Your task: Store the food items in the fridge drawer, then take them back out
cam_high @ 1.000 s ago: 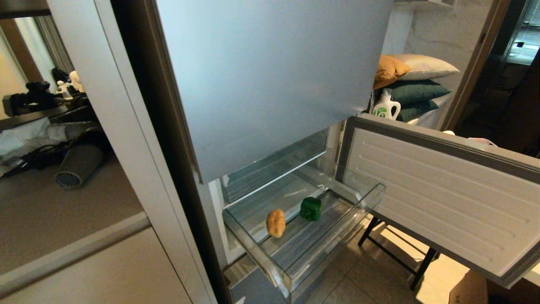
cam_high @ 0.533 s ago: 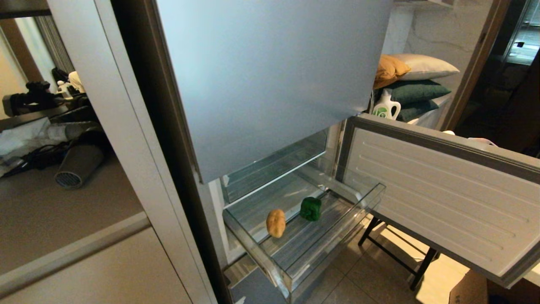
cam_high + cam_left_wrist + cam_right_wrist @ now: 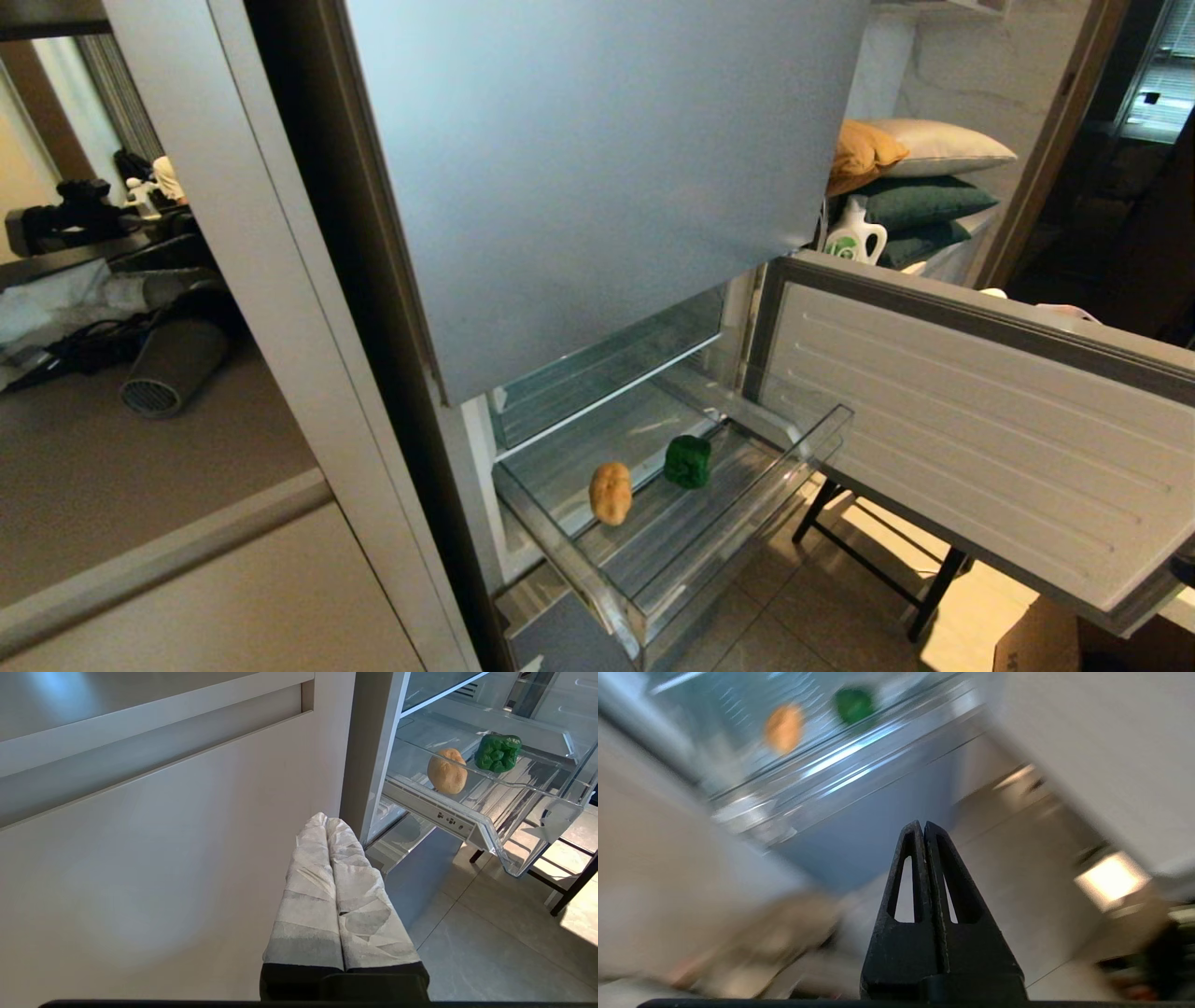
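Resting apart on the ridged floor of the pulled-out fridge drawer (image 3: pixel 597 597), the potato (image 3: pixel 611 493) and green pepper (image 3: pixel 688 461) await the right gripper (image 3: pixel 923 828), its jaws pressed together below the drawer, so it could strike the clear front lip.

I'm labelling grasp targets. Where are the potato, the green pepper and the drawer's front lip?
potato (image 3: pixel 611 494), head view, middle of its tan body.
green pepper (image 3: pixel 688 461), head view, centre of its top.
fridge drawer (image 3: pixel 597 592), head view, on the clear front lip.
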{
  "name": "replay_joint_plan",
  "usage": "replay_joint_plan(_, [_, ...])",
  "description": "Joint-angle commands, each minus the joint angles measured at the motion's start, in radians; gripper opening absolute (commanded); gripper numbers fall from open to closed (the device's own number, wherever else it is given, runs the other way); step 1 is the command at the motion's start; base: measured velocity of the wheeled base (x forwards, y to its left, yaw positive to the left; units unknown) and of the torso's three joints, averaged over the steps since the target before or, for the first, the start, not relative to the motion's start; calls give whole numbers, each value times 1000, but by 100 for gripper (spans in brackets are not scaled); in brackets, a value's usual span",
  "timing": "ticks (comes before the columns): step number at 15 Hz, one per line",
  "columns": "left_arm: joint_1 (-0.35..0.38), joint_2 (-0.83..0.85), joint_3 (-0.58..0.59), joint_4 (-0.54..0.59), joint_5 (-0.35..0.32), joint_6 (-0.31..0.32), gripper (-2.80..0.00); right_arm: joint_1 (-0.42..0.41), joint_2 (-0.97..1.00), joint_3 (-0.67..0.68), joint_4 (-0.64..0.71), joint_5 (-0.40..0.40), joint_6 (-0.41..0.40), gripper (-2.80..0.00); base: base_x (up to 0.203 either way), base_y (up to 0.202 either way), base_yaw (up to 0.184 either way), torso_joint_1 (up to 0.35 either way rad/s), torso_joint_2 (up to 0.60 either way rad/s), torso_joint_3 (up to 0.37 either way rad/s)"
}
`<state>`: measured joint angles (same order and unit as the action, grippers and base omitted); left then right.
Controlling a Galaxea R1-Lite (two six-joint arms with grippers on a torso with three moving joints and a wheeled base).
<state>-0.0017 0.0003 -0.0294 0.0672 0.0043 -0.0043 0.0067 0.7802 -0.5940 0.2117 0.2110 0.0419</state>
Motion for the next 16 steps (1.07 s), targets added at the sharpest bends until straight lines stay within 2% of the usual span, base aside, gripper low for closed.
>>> replay_joint_plan(1, [0, 0, -1, 0, 0, 0, -280, 15, 306, -40, -33, 46, 9, -280, 0, 0, 0, 0, 0, 0])
replay_joint_plan(3, [0, 0, 0, 0, 0, 0, -280, 51, 506, -60, -116, 83, 15, -280, 0, 0, 0, 0, 0, 0])
replay_joint_plan(5, [0, 0, 0, 0, 0, 0, -280, 128, 688, -74, -214, 104, 24, -280, 0, 0, 0, 0, 0, 0])
replay_joint_plan(8, [0, 0, 0, 0, 0, 0, -280, 218, 880, -126, -352, 113, 32, -280, 0, 0, 0, 0, 0, 0])
replay_joint_plan(9, [0, 0, 0, 0, 0, 1, -280, 233, 921, -168, -377, 104, 32, -280, 0, 0, 0, 0, 0, 0])
replay_joint_plan(11, [0, 0, 0, 0, 0, 0, -280, 258, 977, -238, -392, 5, 21, -280, 0, 0, 0, 0, 0, 0])
replay_joint_plan(12, [0, 0, 0, 0, 0, 0, -280, 266, 1002, -269, -393, -18, 17, -280, 0, 0, 0, 0, 0, 0])
replay_joint_plan(14, [0, 0, -1, 0, 0, 0, -280, 269, 1038, -319, -391, -28, 12, -280, 0, 0, 0, 0, 0, 0])
replay_joint_plan(16, [0, 0, 0, 0, 0, 0, -280, 274, 1006, -308, -393, -28, 16, -280, 0, 0, 0, 0, 0, 0])
